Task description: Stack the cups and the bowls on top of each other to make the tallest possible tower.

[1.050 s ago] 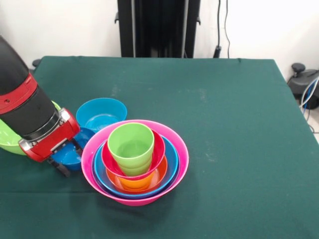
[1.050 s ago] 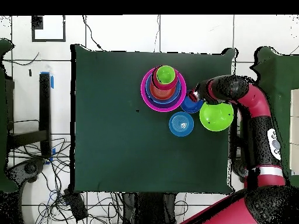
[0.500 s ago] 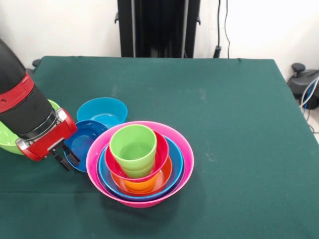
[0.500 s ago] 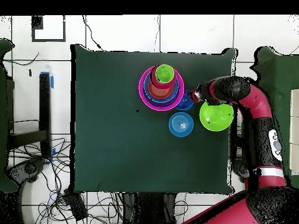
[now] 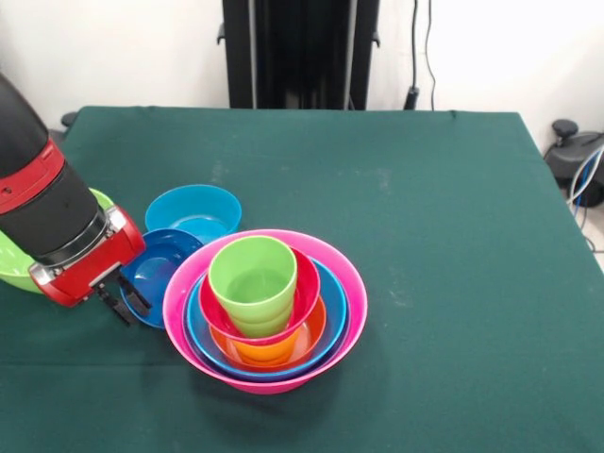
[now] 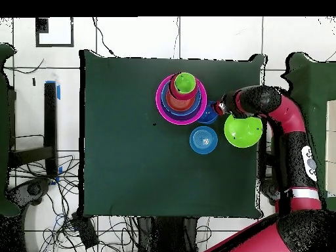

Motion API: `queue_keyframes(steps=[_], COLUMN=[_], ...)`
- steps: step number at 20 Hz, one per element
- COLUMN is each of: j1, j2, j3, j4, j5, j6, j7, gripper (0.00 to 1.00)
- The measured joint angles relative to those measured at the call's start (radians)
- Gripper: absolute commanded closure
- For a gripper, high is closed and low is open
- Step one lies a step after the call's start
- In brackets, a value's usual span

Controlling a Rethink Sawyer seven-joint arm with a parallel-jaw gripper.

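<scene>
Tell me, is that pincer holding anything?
It is just taking hold. The pincer is at the near rim of the dark blue bowl, and is closing on it.

A dark green cloth-covered table (image 5: 425,189) filled most of the front view. Behind it rose a white wall (image 5: 491,47) with a black upright column (image 5: 300,52) and hanging cables (image 5: 415,47). From overhead, the floor (image 6: 131,33) was pale tile, with tangled cables (image 6: 46,223) lying beside the table.

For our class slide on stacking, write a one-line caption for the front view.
Sawyer's gripper beside a dark blue bowl, next to the pink-based tower topped by a green cup.
</scene>
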Motion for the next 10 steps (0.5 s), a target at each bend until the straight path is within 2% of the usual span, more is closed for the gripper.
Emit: queue_keyframes(steps=[10], j1=[0.002], j2=[0.000], j3=[0.002], j4=[-0.005], j5=[0.000], j6=[0.000], j7=[0.000], gripper=[1.00])
